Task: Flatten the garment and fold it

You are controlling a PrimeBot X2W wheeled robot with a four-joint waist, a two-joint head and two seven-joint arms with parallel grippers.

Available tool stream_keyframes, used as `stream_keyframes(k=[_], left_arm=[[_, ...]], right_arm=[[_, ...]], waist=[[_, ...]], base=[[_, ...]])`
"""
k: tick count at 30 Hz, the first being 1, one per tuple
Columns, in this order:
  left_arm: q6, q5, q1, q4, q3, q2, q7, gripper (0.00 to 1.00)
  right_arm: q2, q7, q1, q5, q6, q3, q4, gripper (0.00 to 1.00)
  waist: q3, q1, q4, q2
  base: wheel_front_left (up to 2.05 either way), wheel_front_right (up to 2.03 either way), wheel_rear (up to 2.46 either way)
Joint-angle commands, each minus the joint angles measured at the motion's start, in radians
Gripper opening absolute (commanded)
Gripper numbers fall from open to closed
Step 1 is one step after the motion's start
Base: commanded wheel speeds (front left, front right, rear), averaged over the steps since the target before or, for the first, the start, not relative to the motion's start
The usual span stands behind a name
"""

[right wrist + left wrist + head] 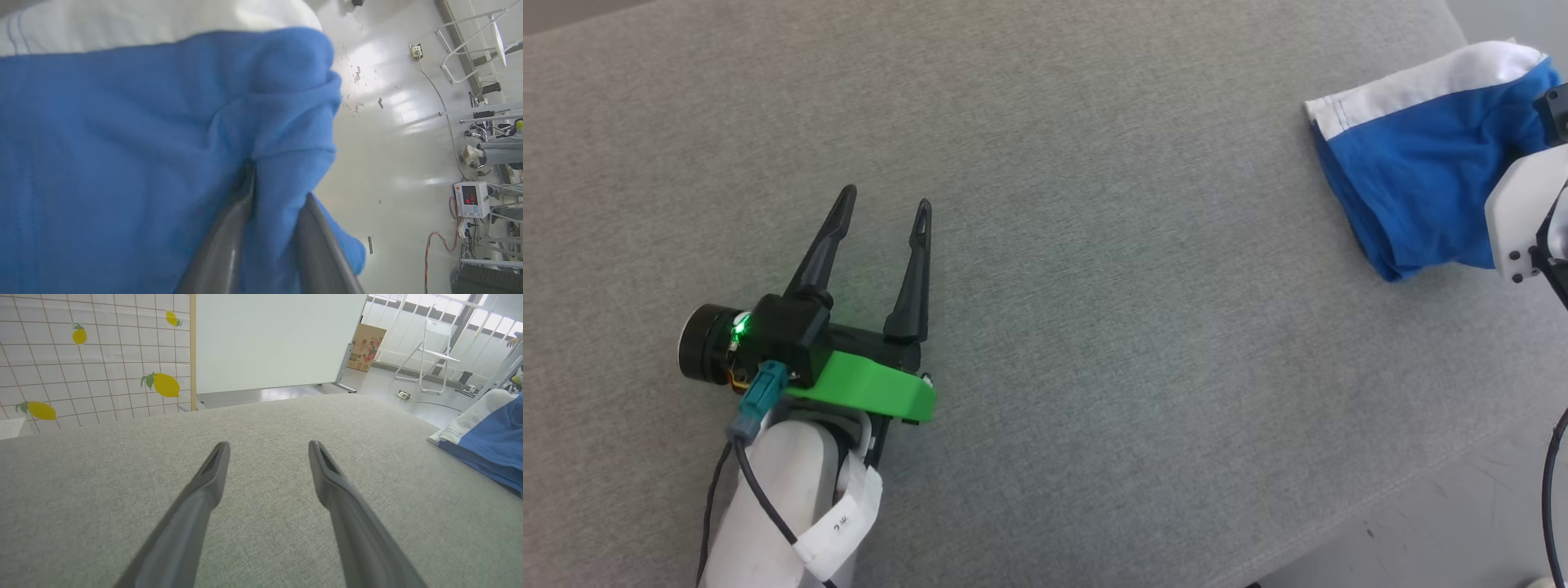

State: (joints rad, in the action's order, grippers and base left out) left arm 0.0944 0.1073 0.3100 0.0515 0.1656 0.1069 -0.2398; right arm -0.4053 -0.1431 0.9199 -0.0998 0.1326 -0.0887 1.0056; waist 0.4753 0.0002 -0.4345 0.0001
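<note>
Head view: a wide grey bench, cloth-covered, mostly bare across the middle and the left. At its far right, close to the edge, the garment: bright blue with a white band along the upper side, folded into a compact packet of several layers. Partly covered there by the pale forearm of the right arm. Cannot tell whether lying fully on the bench or partly lifted; in the right wrist view, pale floor just beside the blue cloth.

Lower left in the head view, the left gripper: over bare bench, well apart from the garment, fingers spread wide with nothing between them.

In the right wrist view, the right gripper: fingers drawn close, pinching a fold of the blue cloth, with puckers running out from the grip.

Judged from this: the folding done, the folded garment being set down at the far right of the bench. Next move probably calls for letting go with the right gripper and backing it off, leaving the folded garment at the far right. Needs a careful release on the right so as not to disturb the folds, and nothing taken on the left.
</note>
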Motion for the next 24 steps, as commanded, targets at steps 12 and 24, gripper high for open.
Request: stream_keyframes(k=[12,24], left_arm=[[-0.031,0.08,-0.071,0.072,-0.016,-0.034,-0.021,1.0],[-0.05,0.143,-0.219,0.057,-0.051,-0.055,-0.022,1.0]], right_arm=[[0.005,0.246,-0.044,-0.003,-0.002,0.048,0.032,1.0],[0.077,0.398,-0.375,0.233,-0.002,0.044,-0.352,1.0]], waist=[[-0.227,-0.0002,0.108,-0.0001],[-0.425,-0.0002,0.251,-0.0001]], base=[[0.0,0.0,0.0],[0.0,0.0,0.0]])
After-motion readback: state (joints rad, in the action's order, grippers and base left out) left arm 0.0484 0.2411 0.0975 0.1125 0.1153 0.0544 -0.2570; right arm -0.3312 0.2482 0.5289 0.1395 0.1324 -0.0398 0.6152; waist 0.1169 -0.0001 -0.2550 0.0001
